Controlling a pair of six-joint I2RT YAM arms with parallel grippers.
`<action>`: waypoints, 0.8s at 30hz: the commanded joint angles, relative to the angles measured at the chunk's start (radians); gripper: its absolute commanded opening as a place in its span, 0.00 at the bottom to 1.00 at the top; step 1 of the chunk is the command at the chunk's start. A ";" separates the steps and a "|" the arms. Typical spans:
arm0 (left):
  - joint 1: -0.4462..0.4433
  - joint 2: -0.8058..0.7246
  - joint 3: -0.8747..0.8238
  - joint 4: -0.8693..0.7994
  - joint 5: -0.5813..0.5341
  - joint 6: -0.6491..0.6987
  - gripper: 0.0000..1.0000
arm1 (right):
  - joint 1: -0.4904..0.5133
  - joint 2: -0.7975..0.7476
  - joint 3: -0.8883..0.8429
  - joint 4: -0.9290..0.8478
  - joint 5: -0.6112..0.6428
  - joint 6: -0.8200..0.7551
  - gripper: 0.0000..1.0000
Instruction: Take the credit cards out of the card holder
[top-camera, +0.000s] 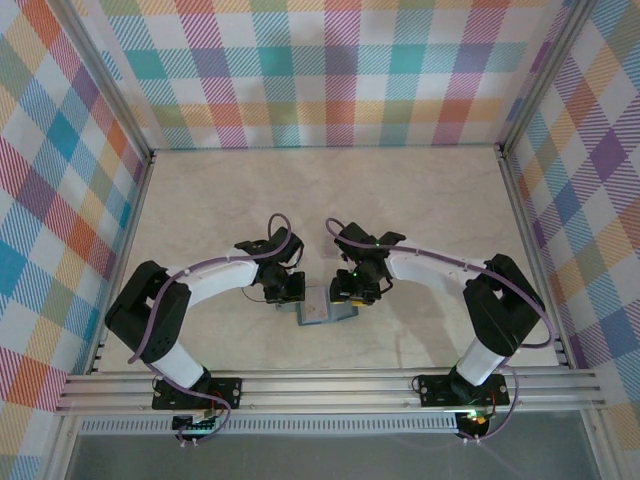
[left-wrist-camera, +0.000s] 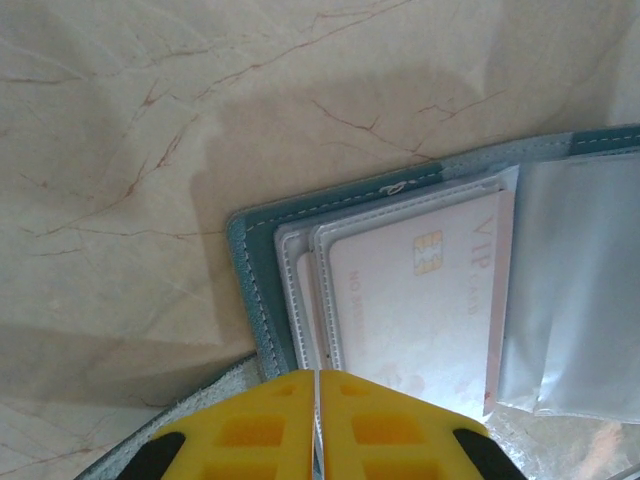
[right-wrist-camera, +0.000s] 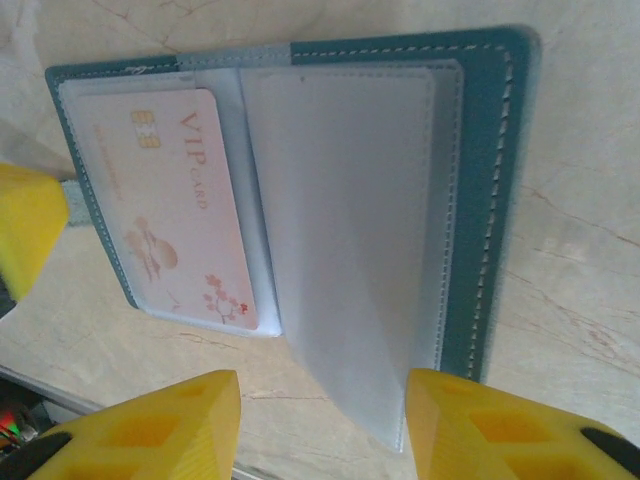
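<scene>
The teal card holder (top-camera: 322, 312) lies open on the table between both arms. Its stitched edge (left-wrist-camera: 255, 270) frames clear sleeves. One sleeve holds a pale pink credit card (left-wrist-camera: 420, 300) with a gold chip and "VIP" print. A second pink edge (left-wrist-camera: 304, 310) shows in the sleeve behind. My left gripper (left-wrist-camera: 318, 400) is shut at the holder's edge, a thin pale sheet pinched between its yellow pads. My right gripper (right-wrist-camera: 325, 420) stands open over the other half (right-wrist-camera: 490, 200), its fingers either side of a loose clear sleeve (right-wrist-camera: 350, 230). The card (right-wrist-camera: 170, 200) lies to the left.
The marble-patterned tabletop (top-camera: 330, 200) stretches behind the arms, bounded by plaid walls and metal rails (top-camera: 330, 385) at the near edge. A fuzzy pale strap (left-wrist-camera: 195, 405) lies beside my left fingers. The left gripper's yellow finger (right-wrist-camera: 25, 235) shows at the holder's left side.
</scene>
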 joint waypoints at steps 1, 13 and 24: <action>-0.008 0.011 -0.015 0.008 0.010 -0.008 0.10 | -0.007 0.015 -0.019 0.051 -0.054 0.024 0.49; -0.008 0.014 -0.018 0.004 0.005 -0.006 0.10 | -0.009 0.006 -0.078 0.158 -0.115 0.065 0.48; -0.008 0.017 -0.021 0.007 -0.001 -0.007 0.10 | 0.006 0.012 -0.086 0.269 -0.251 0.098 0.48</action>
